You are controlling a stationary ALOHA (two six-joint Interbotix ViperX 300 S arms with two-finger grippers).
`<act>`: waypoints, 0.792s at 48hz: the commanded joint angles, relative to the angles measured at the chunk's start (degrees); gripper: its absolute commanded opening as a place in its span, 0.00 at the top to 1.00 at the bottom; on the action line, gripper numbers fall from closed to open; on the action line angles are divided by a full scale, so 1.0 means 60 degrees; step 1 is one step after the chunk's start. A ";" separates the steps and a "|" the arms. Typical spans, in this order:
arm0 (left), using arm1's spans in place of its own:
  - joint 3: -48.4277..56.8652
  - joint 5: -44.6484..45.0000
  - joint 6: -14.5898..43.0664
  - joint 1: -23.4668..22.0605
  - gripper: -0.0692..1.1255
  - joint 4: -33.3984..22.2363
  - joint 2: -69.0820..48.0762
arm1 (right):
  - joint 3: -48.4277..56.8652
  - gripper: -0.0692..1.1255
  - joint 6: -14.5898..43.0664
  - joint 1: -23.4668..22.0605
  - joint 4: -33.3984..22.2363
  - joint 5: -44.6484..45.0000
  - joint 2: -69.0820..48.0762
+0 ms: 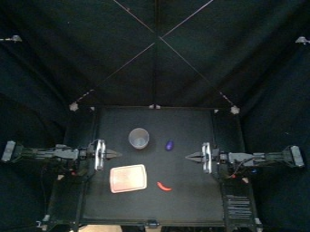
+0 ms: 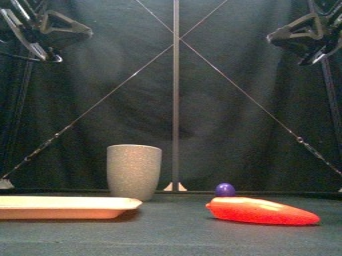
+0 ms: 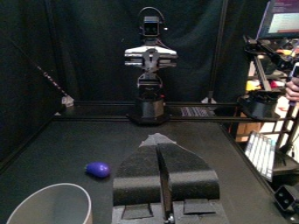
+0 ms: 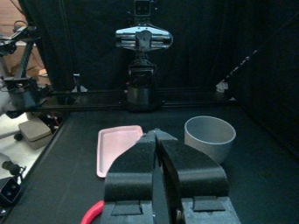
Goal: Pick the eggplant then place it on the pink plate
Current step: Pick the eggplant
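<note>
Small purple rounded toy eggplant (image 1: 169, 144) sits right of tall grey speckled cup (image 1: 140, 137), beyond flat pink tray (image 1: 129, 178); likely light, stiff, slippery, so pinch its middle; left pincer (image 3: 162, 144) and right pincer (image 4: 158, 136) both closed, empty.

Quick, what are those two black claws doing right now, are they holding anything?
Left gripper: shut, holding nothing.
Right gripper: shut, holding nothing.

1. A black back curtain (image 1: 109, 45) fills the upper half of the top view.
2. Black side curtains (image 1: 31, 100) close the booth.
3. The tabletop (image 1: 194, 204) is black and dimly lit.
</note>
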 commanded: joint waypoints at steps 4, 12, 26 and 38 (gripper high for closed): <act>0.0029 -0.0396 0.0029 0.0103 1.00 0.0044 -0.0044 | -0.0073 0.93 0.0000 -0.0806 0.0000 0.0029 0.0659; 0.0073 -0.0396 0.0044 0.0088 0.96 0.0059 -0.0044 | -0.0264 0.88 -0.0117 -0.1919 -0.0249 0.0264 0.2417; 0.0161 -0.0366 0.0044 0.0146 0.96 0.0103 -0.0044 | -0.1611 0.52 0.0059 -0.2329 -0.1890 0.1055 0.5830; 0.0176 -0.0337 0.0044 0.0161 0.96 0.0103 -0.0044 | -0.2446 0.03 0.0059 -0.2739 -0.1816 0.1567 0.7266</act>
